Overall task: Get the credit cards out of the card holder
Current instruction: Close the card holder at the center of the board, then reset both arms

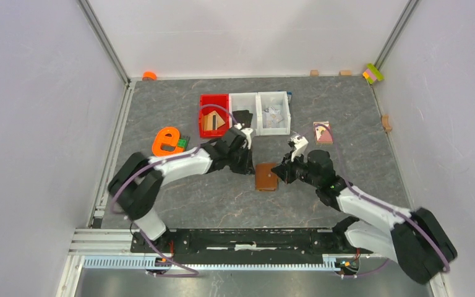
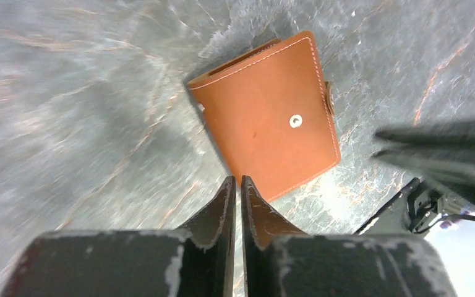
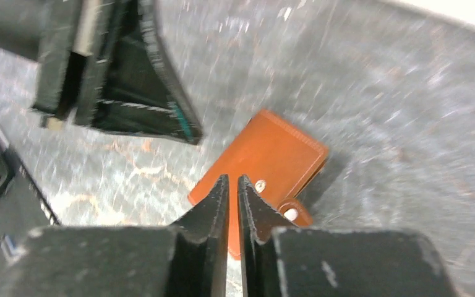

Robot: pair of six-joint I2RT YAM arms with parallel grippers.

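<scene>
The brown card holder [image 1: 266,176] lies folded shut on the grey mat between the two arms. It also shows in the left wrist view [image 2: 266,117] and the right wrist view [image 3: 263,167], where its snap tab [image 3: 290,213] hangs loose beside the stud. No credit cards are in view. My left gripper [image 1: 250,168] [image 2: 237,179] is shut and empty, its tips at the wallet's left edge. My right gripper [image 1: 279,170] [image 3: 233,177] is shut and empty, its tips just over the wallet's right edge near the tab.
A red bin [image 1: 214,114] and two white bins [image 1: 273,111] stand behind the wallet, with a black flat piece [image 1: 242,116] in the middle one. An orange letter shape [image 1: 167,141] lies at left, a pink-red picture card [image 1: 323,133] at right.
</scene>
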